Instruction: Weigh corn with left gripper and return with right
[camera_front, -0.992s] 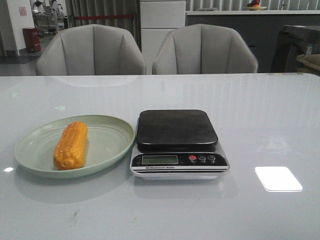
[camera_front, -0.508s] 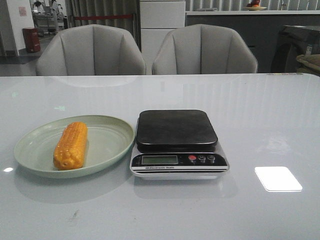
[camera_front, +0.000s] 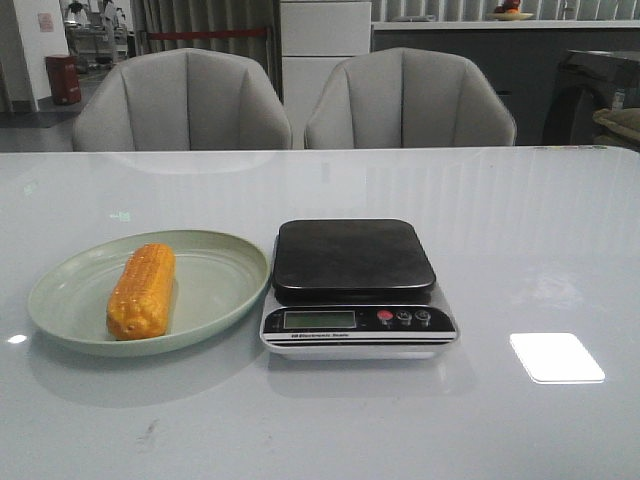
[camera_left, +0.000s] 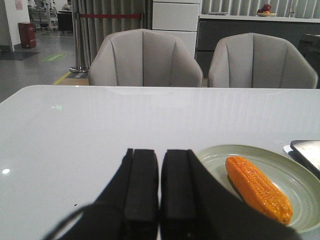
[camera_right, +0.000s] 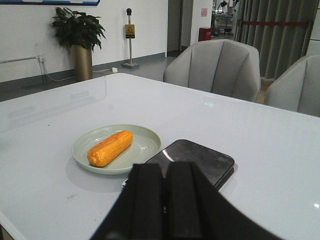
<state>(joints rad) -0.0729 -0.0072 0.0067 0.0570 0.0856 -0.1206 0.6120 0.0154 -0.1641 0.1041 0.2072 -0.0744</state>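
So far nothing has changed across the last second in the front view: the corn lies in the same spot on the pale green plate, and the scale beside it has not shifted. That suggests the weighing has not begun; no arm has entered the front view.

The plate holds only the corn, lying lengthwise a little off centre, toward the side away from the scale. The scale's dark platform is bare, and its rim sits just beside the plate, perhaps touching it, though the views are too shallow to tell.

From the left wrist view, the left tool hangs above the surface with its fingers pressed together, gripping nothing, the corn near it. The right tool is likewise closed and empty, held high and level, back from the scale. The left tool would need to open before reaching for the corn.
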